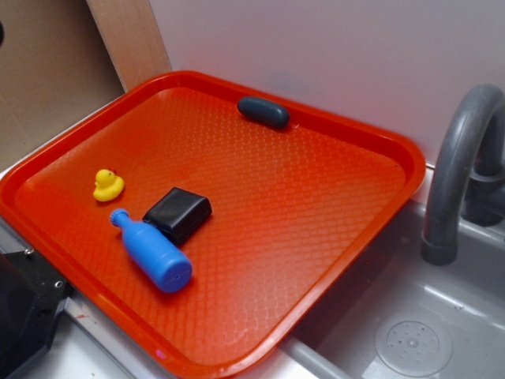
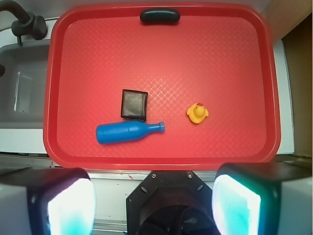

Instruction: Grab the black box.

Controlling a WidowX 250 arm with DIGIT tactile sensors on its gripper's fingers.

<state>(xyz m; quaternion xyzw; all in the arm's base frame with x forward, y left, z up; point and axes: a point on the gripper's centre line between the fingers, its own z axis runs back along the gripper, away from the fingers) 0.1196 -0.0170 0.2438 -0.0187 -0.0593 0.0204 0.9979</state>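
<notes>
Hanging nearest the lens in the wrist view: the hand [image 2: 154,198], its two pale pads [image 2: 66,205] standing wide apart at the bottom corners, clamping nothing, hovering off the near edge of the red tray [image 2: 161,161].

Lying just beyond that rim, on its side: the blue toy bottle [image 2: 126,131], neck pointing right in the wrist view.

Sitting flat right behind the bottle, touching or nearly touching its body: the black box [image 2: 134,105], glossy, with rounded corners, roughly mid-tray and a little left of the hand's centre line. Showing in the exterior view as a low dark block [image 1: 178,214] pressed close against the bottle [image 1: 153,253].

Standing upright to the right of the box, apart from both box and bottle: the yellow duck [image 2: 197,113].

Resting well apart from all three, against the tray's far rim: the dark oval pill-shaped object [image 2: 160,15].

Lying along the tray's left side in the wrist view: the grey sink [image 2: 22,93], with the curved faucet [image 1: 461,170] rising beside it.
</notes>
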